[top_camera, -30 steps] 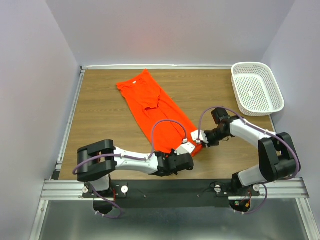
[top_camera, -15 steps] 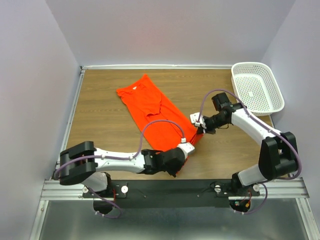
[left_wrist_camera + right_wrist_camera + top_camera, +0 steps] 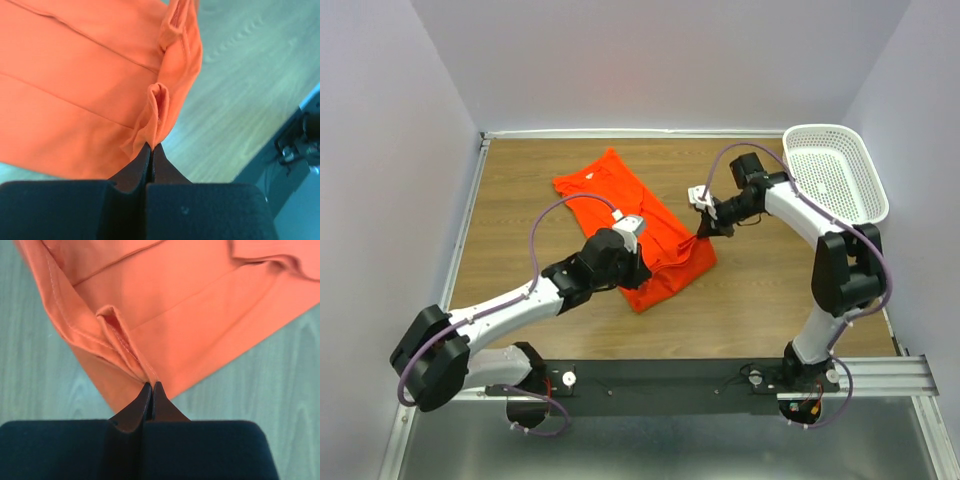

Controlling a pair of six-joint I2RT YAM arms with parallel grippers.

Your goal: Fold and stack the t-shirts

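One bright orange-red t-shirt [image 3: 605, 192] lies on the wooden table [image 3: 520, 180], its near end lifted and doubled back over the middle. My left gripper [image 3: 640, 250] is shut on a pinched fold of the hem, seen close in the left wrist view [image 3: 151, 146] with the t-shirt [image 3: 75, 75] spreading out beyond it. My right gripper [image 3: 704, 230] is shut on the hem at the shirt's right corner; in the right wrist view [image 3: 152, 384] the stitched edge of the t-shirt [image 3: 200, 305] runs into the closed tips.
A white lattice basket [image 3: 832, 175] stands at the back right corner, close to the right arm's elbow. Lilac walls close in the table on three sides. A black rail [image 3: 670, 375] with the arm bases runs along the near edge.
Both grippers have carried the shirt's near hem away from the front edge towards the middle, folding the lower part over. The left gripper finished closing on the hem.
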